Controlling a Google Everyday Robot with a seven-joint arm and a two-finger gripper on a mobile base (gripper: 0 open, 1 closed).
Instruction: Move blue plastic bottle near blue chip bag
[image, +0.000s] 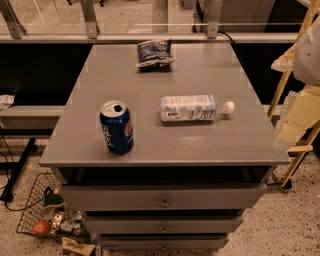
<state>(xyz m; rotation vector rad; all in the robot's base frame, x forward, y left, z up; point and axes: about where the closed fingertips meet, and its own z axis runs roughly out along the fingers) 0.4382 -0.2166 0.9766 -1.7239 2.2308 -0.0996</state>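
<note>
The blue plastic bottle (192, 108) lies on its side in the middle right of the grey table top (200, 70), white cap pointing right. The blue chip bag (154, 52) lies near the table's far edge, left of centre, well apart from the bottle. My gripper (296, 119) shows as pale shapes under a white rounded arm part (307, 55) at the right edge of the view, off the table's right side and above floor level, clear of the bottle.
A dark blue soda can (116, 126) stands upright, opened, near the front left of the table. Drawers (162, 200) sit under the top. A wire basket (42, 212) with items is on the floor at left. Wooden legs (281, 85) stand at right.
</note>
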